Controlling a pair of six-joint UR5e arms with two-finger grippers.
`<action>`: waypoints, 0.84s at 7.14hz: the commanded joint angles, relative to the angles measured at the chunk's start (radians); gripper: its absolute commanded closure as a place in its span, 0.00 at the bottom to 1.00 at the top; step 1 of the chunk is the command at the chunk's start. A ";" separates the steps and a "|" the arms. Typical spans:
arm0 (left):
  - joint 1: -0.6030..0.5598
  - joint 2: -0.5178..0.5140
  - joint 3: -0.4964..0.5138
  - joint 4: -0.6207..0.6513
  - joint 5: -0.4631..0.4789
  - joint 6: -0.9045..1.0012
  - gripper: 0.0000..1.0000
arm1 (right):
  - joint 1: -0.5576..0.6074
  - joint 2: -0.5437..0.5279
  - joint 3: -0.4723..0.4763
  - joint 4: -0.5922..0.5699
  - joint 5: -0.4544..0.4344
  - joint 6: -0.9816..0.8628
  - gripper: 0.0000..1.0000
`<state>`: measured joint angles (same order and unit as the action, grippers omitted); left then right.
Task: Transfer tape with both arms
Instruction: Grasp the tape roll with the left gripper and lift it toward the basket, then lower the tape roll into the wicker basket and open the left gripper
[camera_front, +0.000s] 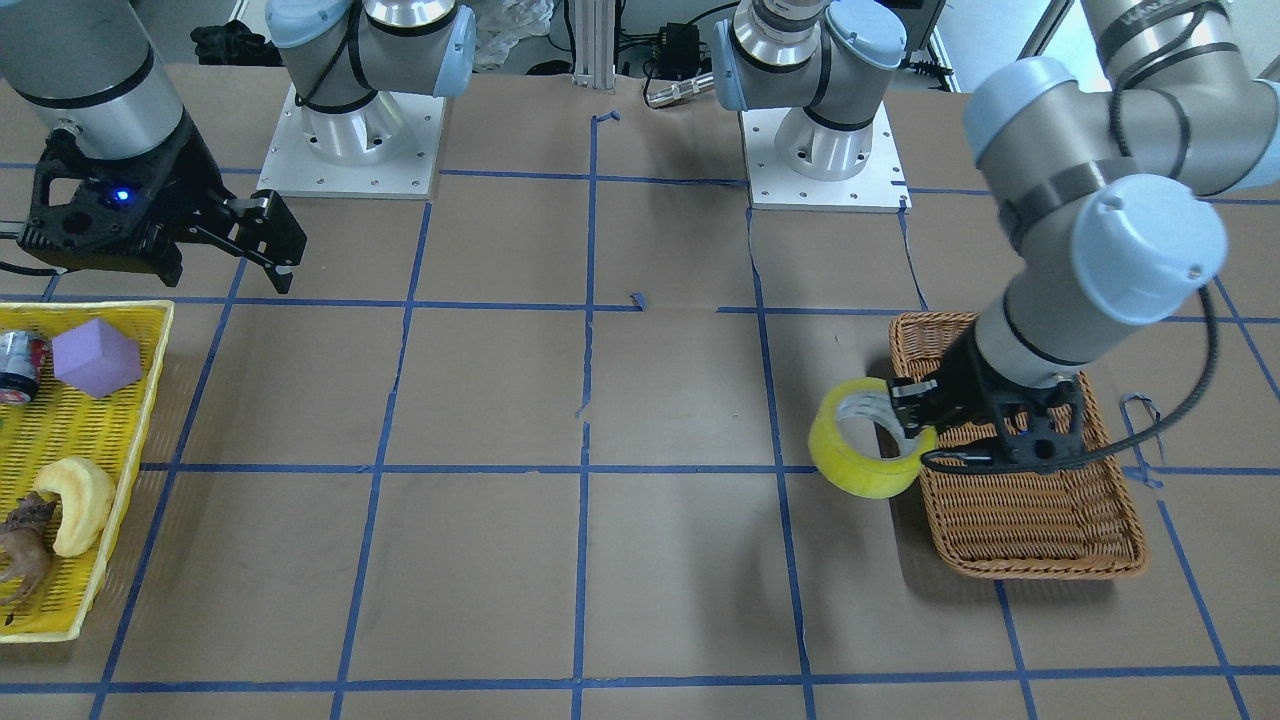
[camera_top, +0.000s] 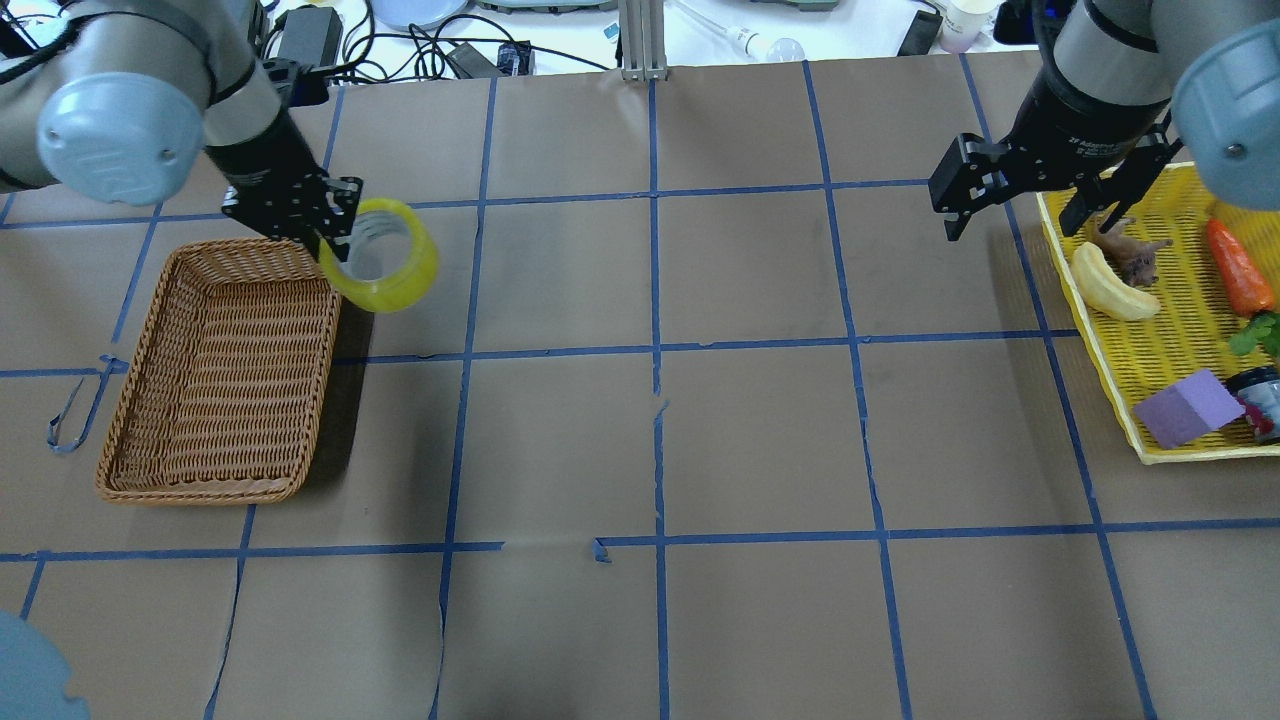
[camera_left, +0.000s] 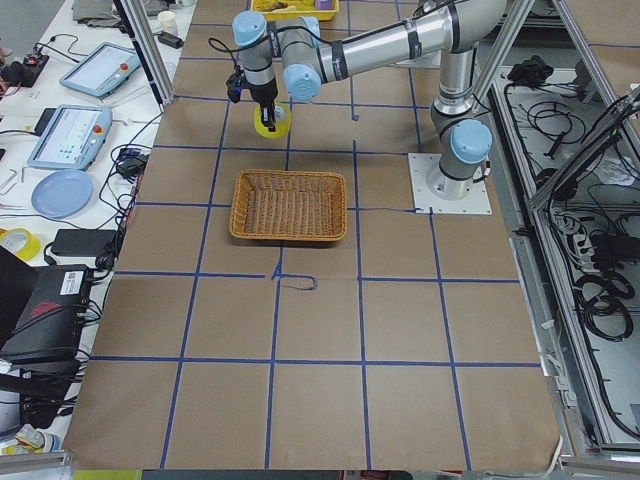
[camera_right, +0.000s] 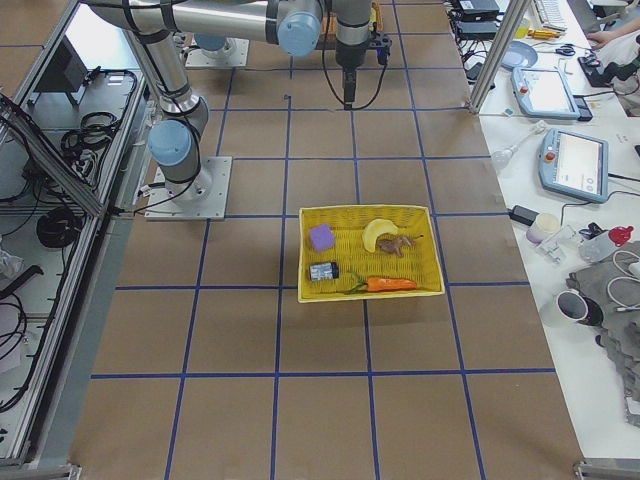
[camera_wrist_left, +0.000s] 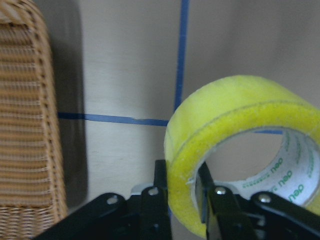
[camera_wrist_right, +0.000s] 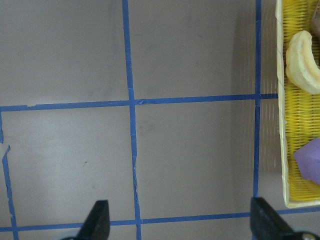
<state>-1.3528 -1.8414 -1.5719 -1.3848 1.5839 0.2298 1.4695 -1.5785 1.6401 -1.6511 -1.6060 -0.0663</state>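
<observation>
The yellow tape roll (camera_top: 392, 262) with a whitish core hangs above the table, just beside the far inner corner of the brown wicker basket (camera_top: 225, 370). My left gripper (camera_top: 335, 235) is shut on the roll's wall, one finger inside the core and one outside, as the left wrist view shows (camera_wrist_left: 181, 196) with the tape (camera_wrist_left: 235, 125). In the front view the tape (camera_front: 862, 450) sits at the basket's (camera_front: 1030, 510) edge. My right gripper (camera_top: 1010, 222) is open and empty, above the table beside the yellow tray (camera_top: 1170, 300); its wrist view (camera_wrist_right: 180, 220) shows bare paper between its fingers.
The yellow tray (camera_front: 60, 560) holds a pale crescent toy (camera_top: 1110, 285), a purple block (camera_top: 1185, 408), a carrot (camera_top: 1238, 268), a small animal figure and a jar. Blue tape lines grid the brown paper. The wicker basket holds nothing.
</observation>
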 joint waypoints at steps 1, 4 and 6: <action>0.205 -0.024 -0.054 0.027 0.011 0.333 1.00 | 0.000 -0.002 0.000 -0.001 -0.006 0.000 0.00; 0.234 -0.067 -0.205 0.258 0.126 0.373 0.82 | 0.041 -0.002 0.010 0.008 0.003 0.014 0.00; 0.230 -0.052 -0.203 0.242 0.123 0.364 0.00 | 0.045 -0.002 0.012 0.010 -0.003 0.013 0.00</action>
<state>-1.1203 -1.9026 -1.7710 -1.1447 1.7038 0.5972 1.5097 -1.5800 1.6505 -1.6424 -1.6041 -0.0541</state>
